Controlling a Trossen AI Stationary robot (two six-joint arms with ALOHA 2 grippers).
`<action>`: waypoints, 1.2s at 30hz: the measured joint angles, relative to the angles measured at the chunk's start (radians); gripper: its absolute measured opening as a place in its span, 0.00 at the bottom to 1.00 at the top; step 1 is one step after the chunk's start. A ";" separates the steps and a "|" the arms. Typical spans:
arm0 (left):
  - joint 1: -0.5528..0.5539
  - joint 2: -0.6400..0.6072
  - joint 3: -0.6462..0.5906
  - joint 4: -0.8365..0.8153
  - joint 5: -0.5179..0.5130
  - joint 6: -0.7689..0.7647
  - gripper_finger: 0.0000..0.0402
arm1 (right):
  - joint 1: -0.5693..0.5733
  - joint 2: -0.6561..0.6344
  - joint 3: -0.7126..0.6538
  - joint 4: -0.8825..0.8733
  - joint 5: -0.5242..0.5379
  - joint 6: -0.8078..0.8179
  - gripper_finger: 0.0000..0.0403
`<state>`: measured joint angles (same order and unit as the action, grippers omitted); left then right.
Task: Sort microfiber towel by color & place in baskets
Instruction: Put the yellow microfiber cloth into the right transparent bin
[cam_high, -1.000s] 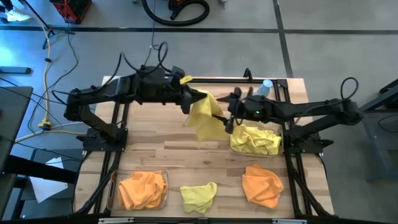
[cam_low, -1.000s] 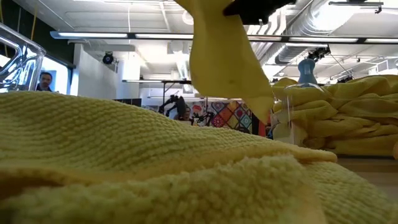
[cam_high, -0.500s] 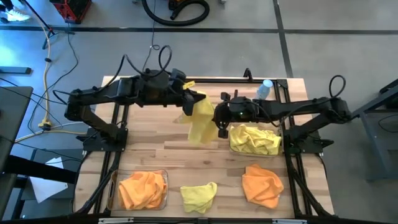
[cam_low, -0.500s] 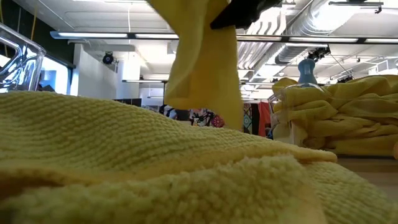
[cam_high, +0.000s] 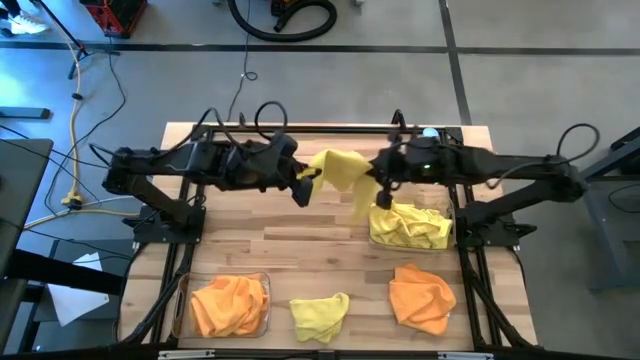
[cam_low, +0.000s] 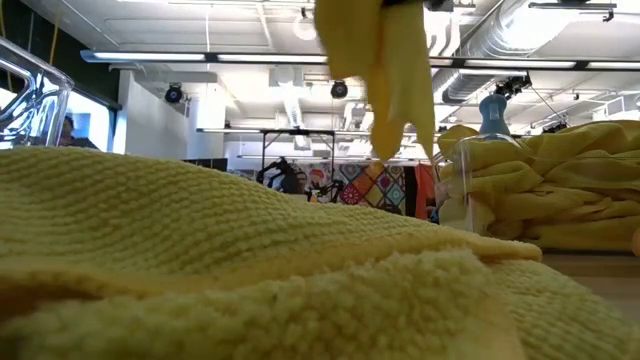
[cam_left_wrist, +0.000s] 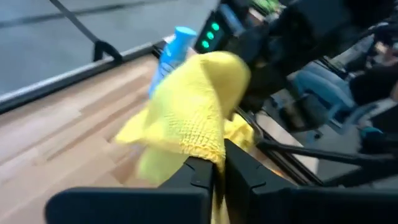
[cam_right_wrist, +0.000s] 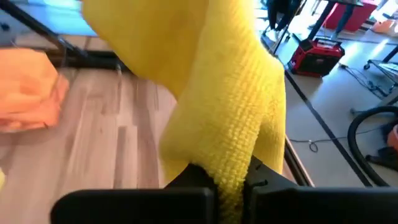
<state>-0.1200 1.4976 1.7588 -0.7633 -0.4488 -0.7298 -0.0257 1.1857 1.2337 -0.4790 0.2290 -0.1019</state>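
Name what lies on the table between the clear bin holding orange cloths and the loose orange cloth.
In the high view, a crumpled yellow microfiber towel lies between the clear plastic bin of orange cloths and the loose orange cloth.

Two black jointed arms trailing looped black cables, green indicator light.

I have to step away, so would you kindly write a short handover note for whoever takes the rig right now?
Left end effector: shut on the raised yellow towel, above mid-table.
Right end effector: shut on the same towel, beside the far-right basket.
Done: that basket holds yellow towels; the near-left basket holds an orange towel.
Left: the raised towel goes into the yellow basket; a loose yellow towel at the near edge and a loose orange towel near right are still unsorted.
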 joint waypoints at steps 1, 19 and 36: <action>-0.007 0.000 -0.007 0.005 -0.025 0.000 0.04 | 0.000 -0.016 0.006 -0.018 0.000 0.013 0.01; 0.004 -0.026 -0.235 -0.157 -0.064 0.088 0.32 | 0.133 -0.223 0.025 -0.220 0.087 0.338 0.00; 0.003 -0.269 -0.558 -0.155 -0.017 0.024 0.33 | 0.488 -0.270 0.112 -0.763 0.249 0.961 0.00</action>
<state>-0.1173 1.2286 1.2010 -0.9182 -0.4656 -0.7059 0.4623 0.9154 1.3457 -1.2416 0.4783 0.8591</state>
